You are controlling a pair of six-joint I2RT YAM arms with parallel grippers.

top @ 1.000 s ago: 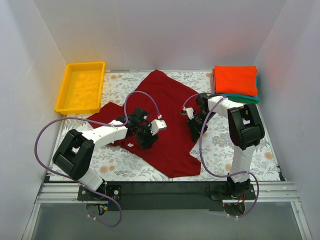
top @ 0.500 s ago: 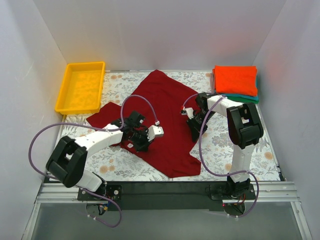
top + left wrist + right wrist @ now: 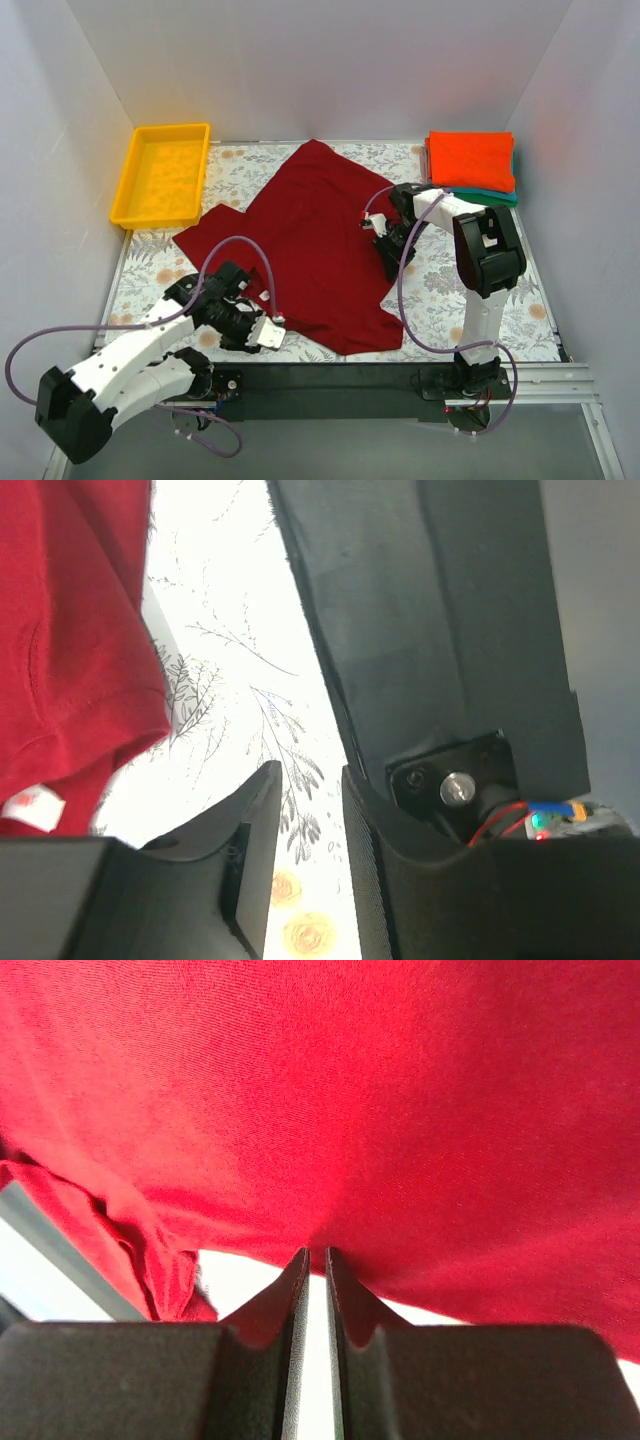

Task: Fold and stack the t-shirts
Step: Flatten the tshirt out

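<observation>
The dark crimson t-shirt (image 3: pixel 310 230) lies spread out across the middle of the table. My right gripper (image 3: pixel 386 250) is at its right edge, jaws nearly together, pinching the hem (image 3: pixel 312 1253); the crimson cloth (image 3: pixel 350 1090) fills that wrist view. My left gripper (image 3: pixel 268 330) hovers off the shirt near the table's front-left, open and empty (image 3: pixel 310 775). A crimson sleeve (image 3: pixel 70 630) shows at the upper left of its wrist view. The orange-red t-shirt (image 3: pixel 471 160) lies folded on the teal one (image 3: pixel 495 197) at the back right.
A yellow tray (image 3: pixel 170 128) stands at the back left. Grey floral-print cloth (image 3: pixel 450 290) covers the table. The black front rail (image 3: pixel 430 630) runs close beside the left gripper. White walls enclose three sides.
The left arm has drawn back from the middle of the crimson shirt to the front-left and no longer touches the cloth. The right arm has stayed put on the shirt's edge.
</observation>
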